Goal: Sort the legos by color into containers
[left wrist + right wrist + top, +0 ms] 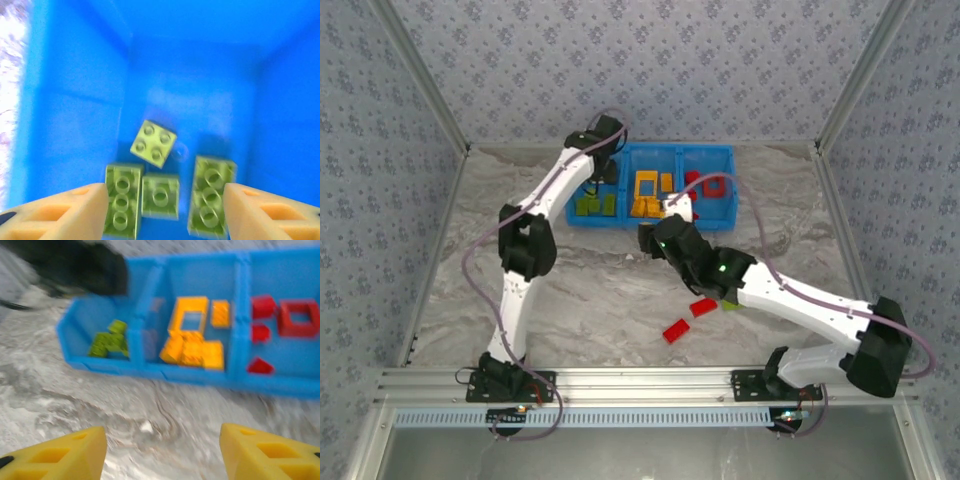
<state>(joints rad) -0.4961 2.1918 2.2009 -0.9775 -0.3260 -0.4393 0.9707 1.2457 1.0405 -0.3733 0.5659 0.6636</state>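
The blue tray stands at the back of the table with three compartments. Lime green legos lie in its left one, orange-yellow legos in the middle, red legos on the right. My left gripper hovers open over the left compartment. Between and below its fingers lie three green bricks, studs down, and a square green brick sits tilted just beyond them. My right gripper stands open and empty over bare table just in front of the tray.
Two loose red bricks and a green one, half under my right arm, lie on the marbled table. Patterned walls close in the back and both sides. The left arm reaches over the tray's left end.
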